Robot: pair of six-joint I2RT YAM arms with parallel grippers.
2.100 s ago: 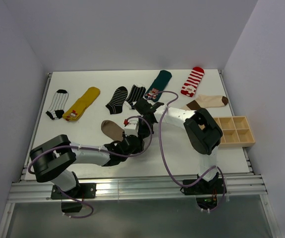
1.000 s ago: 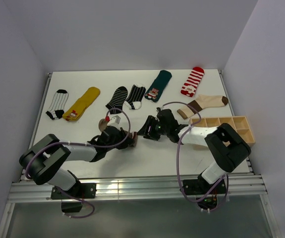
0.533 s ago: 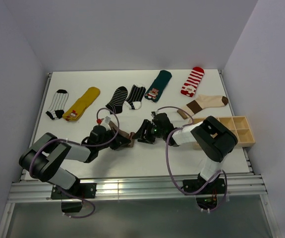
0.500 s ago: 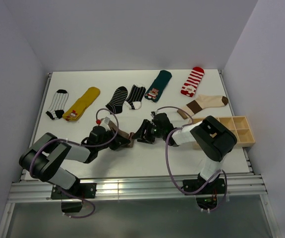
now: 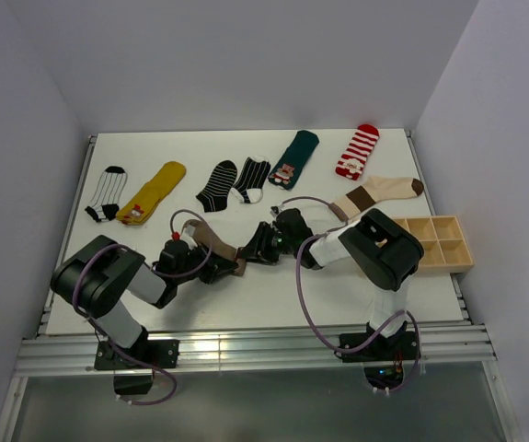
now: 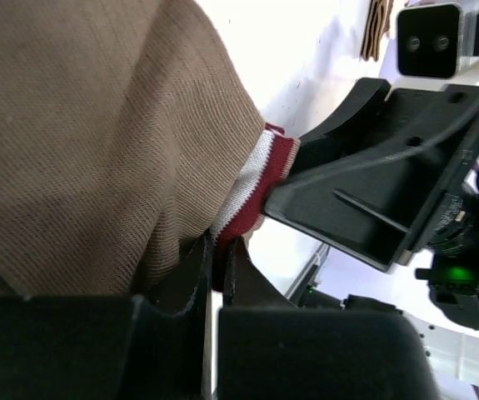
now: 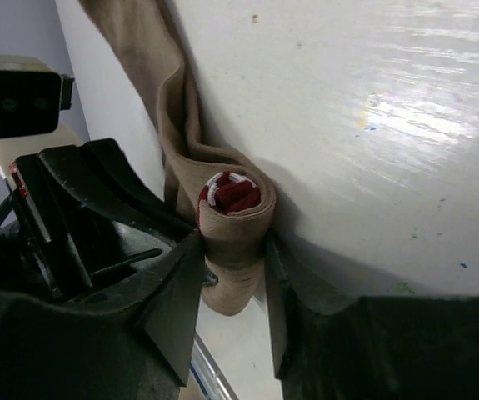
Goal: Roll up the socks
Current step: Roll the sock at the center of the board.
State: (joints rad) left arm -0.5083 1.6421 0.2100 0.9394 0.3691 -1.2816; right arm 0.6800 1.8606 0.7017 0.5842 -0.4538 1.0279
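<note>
Top external view: both arms are meeting over the brown sock [image 5: 211,243], which is lying on the worktop [image 5: 246,304] well to the left of the wooden tray [image 5: 434,241]. Two seconds back that sock was already between the grippers. Since then the right fingers [image 7: 168,292] have been sliding in, away from the tray, and the cuff end is now curled up.

The right wrist camera is confirming it: the striped cuff [image 7: 232,193], red and white, is sitting at the heart of a small tight coil, and the right fingers are pinching that coil from both sides. The left wrist camera is showing the left fingers [image 6: 247,287] pressed almost together, with the cuff's red edge running into the slit between them, so they seem to be nipping the fabric.

The toe end is trailing loose on the side away from the tray. By my reading the roll is only just started, with most of the length waiting to be wound. The cream sock [image 5: 379,191] just behind the tray is lying flat.
</note>
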